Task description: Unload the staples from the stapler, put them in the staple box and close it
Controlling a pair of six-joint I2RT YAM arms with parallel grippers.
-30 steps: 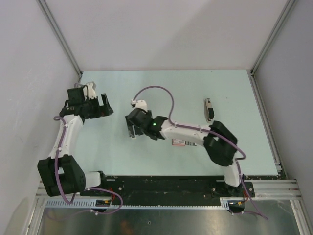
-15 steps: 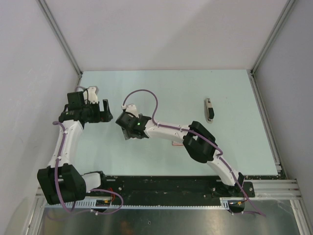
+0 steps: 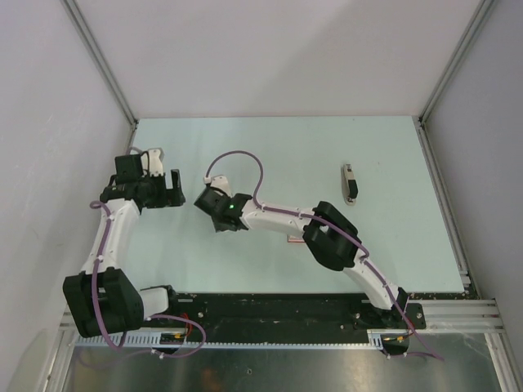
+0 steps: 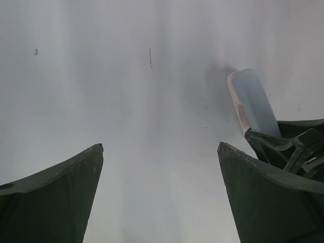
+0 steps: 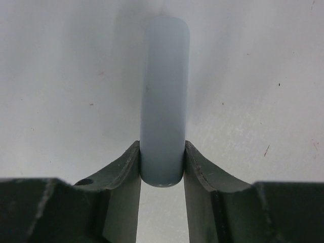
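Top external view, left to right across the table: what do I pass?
Left end effector, open → right end effector gripping the stapler → red-and-white box, mostly under the right arm → dark elongated object.

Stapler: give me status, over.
Right gripper shut on stapler. Left gripper open, empty, close beside. No staples clearly visible. Nothing between the grippers.
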